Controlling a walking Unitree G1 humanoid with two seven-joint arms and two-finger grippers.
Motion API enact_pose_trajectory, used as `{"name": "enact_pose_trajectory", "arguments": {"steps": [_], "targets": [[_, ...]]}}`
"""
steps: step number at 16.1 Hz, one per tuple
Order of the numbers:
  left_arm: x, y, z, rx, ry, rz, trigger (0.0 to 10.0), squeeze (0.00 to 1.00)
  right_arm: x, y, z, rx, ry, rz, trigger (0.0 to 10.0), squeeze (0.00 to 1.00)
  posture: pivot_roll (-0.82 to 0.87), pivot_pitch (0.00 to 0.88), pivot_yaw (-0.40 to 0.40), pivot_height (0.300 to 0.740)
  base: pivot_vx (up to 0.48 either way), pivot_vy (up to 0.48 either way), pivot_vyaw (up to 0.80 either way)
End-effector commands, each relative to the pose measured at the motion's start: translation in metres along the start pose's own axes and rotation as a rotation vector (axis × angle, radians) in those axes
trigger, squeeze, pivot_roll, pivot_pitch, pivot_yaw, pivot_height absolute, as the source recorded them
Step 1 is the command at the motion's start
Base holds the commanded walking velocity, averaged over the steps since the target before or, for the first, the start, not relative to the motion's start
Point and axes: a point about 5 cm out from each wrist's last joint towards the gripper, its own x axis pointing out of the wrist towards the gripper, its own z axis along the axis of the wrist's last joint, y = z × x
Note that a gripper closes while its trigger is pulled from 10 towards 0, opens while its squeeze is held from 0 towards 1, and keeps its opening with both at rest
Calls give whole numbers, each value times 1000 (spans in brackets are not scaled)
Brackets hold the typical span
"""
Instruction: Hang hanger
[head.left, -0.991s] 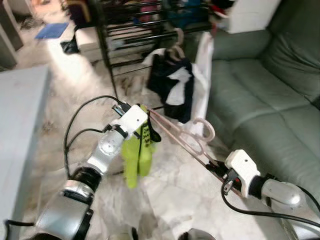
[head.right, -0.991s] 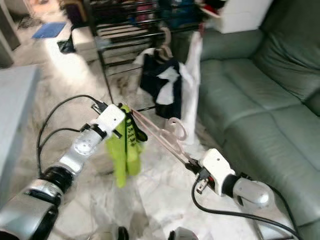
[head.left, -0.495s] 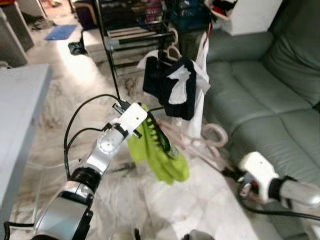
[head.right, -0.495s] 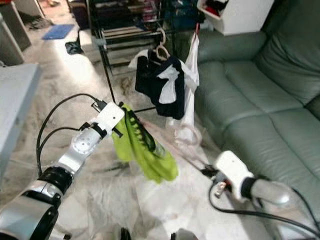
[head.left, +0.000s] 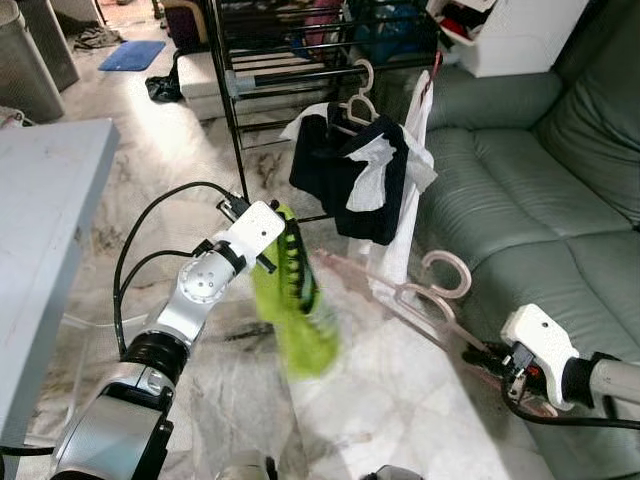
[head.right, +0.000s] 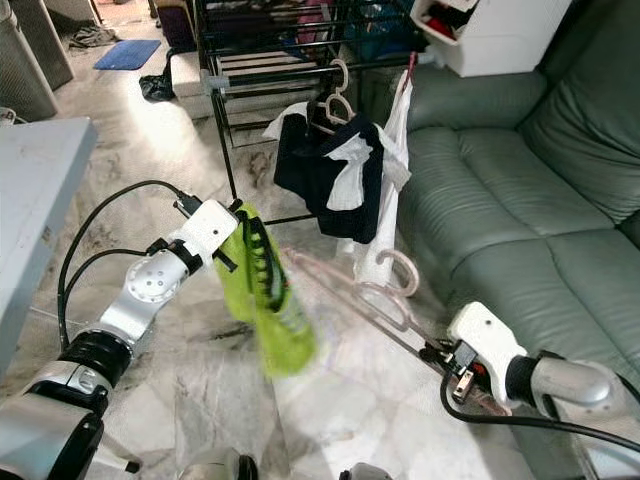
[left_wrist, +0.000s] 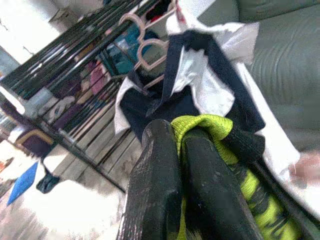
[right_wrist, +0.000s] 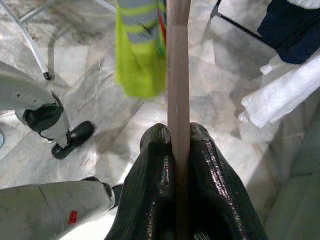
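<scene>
Handling: The hanger (head.left: 400, 295) looks light, thin and stiff, while the limp cloth beside it will swing; the hanger is held at one end now.
Look: 1 pale pink hanger with a curled hook, bare, and a separate lime green garment (head.left: 295, 310) with dark stripes.
Left gripper (left_wrist: 192, 150): jaws pinched on the garment alone.
Right gripper (right_wrist: 177, 145): jaws clamped on the pink bar, which runs straight out ahead.
Place: held out from the right gripper, short of the black rack (head.left: 300, 70).
</scene>
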Motion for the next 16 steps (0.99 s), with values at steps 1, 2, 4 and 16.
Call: {"name": "enact_pose_trajectory", "arguments": {"steps": [1, 2, 4, 16], "targets": [[3, 3, 14, 29, -72, -22, 10000, 0, 1, 2, -2, 0, 14, 6, 10000, 0, -83, 28, 33, 740, 0, 0, 0], [2, 3, 14, 31, -74, -25, 10000, 0, 2, 3, -2, -1, 14, 8, 10000, 0, -83, 28, 34, 740, 0, 0, 0], [2, 1, 14, 15, -79, -67, 10000, 0, 10, 2, 3, 2, -46, -64, 10000, 0, -81, 29, 40, 740, 0, 0, 0], [3, -10, 18, 3, -109, -112, 10000, 0, 32, 23, 16, 25, -138, 14, 10000, 0, -84, 25, 24, 740, 259, 0, -600]]}}
